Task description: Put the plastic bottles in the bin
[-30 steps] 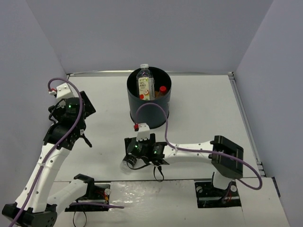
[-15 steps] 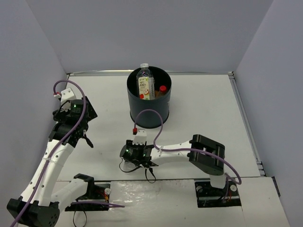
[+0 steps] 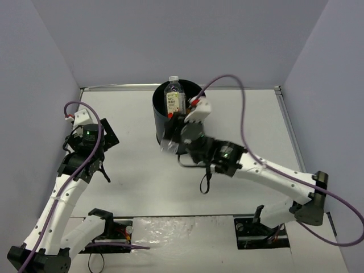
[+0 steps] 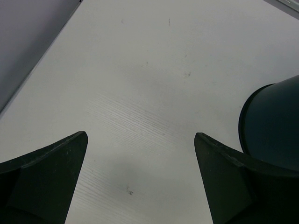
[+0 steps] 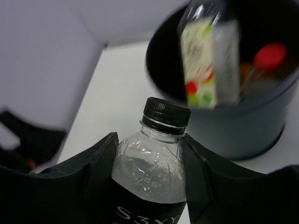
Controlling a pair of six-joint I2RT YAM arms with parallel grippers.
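Note:
My right gripper is shut on the black-capped bottle with the dark label, its fingers clamped on both sides of the bottle's shoulder. It holds the bottle at the near side of the tall black bin. In the top view this bottle is blurred. A fruit-label bottle stands upright in the bin and sticks out above the rim; it also shows in the right wrist view. A red cap lies inside the bin. My left gripper is open and empty over bare table.
In the left wrist view the gripper hangs over white tabletop, with the bin's wall at the right. Grey walls enclose the table on three sides. A purple cable loops above the right arm.

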